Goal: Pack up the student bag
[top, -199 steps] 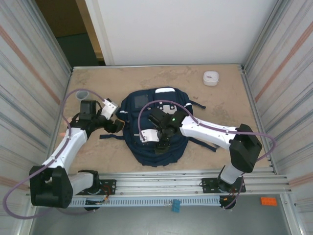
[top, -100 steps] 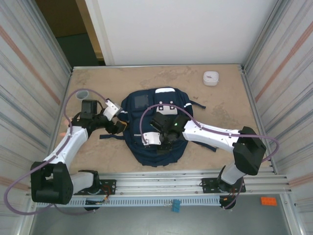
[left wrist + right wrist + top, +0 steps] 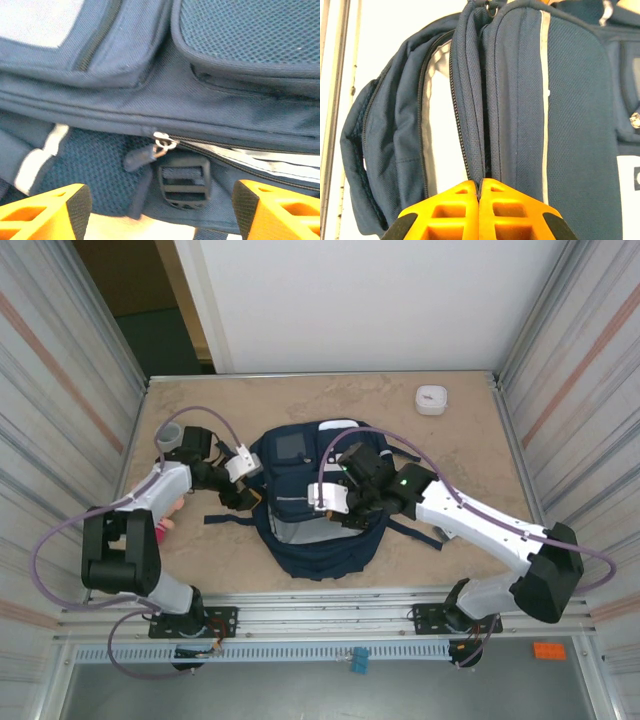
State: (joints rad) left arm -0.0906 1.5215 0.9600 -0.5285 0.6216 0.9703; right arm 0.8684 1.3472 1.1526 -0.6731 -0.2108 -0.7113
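Right hand (image 3: 479, 192): pinched shut on a fabric fold along the zipper edge of the student bag (image 3: 300, 552), with the main zipper gaping just beside it and pale lining (image 3: 437, 145) showing. Left hand (image 3: 160, 212): spread open at the bag's left side, fingers either side of a black buckle (image 3: 184, 185) and silver zipper pull (image 3: 164, 142), contact impossible to tell. Lying flat mid-table (image 3: 470, 440) between both arms, front pocket facing up.
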